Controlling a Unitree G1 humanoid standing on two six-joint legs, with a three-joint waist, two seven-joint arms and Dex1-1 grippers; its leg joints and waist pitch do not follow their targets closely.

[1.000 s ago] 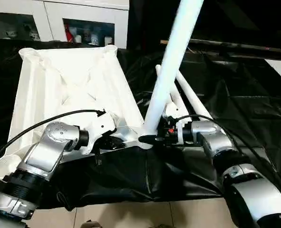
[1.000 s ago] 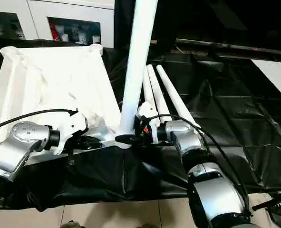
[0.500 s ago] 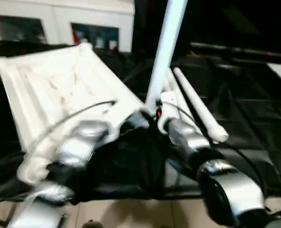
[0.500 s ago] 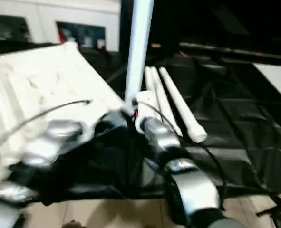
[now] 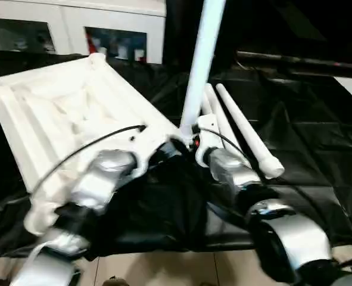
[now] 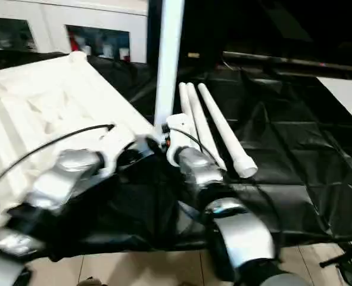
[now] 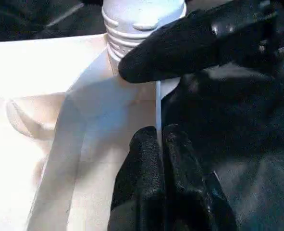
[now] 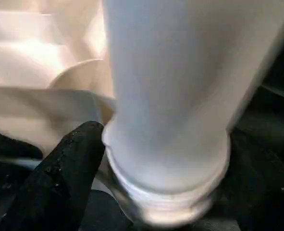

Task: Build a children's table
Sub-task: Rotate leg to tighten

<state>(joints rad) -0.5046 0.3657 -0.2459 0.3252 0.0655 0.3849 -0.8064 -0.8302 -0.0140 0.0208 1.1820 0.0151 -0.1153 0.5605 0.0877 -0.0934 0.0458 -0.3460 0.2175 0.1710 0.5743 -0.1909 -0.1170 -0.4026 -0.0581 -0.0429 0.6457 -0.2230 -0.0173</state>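
While my left claw [image 7: 162, 144] is clenched on the thin edge of the white tabletop [image 5: 62, 119], my right claw [image 8: 132, 159] straddles the foot of the upright leg [image 5: 201, 59], fingers [image 8: 60, 168] spread around it; I cannot tell if they press it. That leg stands at the tabletop's near corner. Three more legs [image 6: 214, 128] lie just beside it on the black cloth [image 6: 295, 155].
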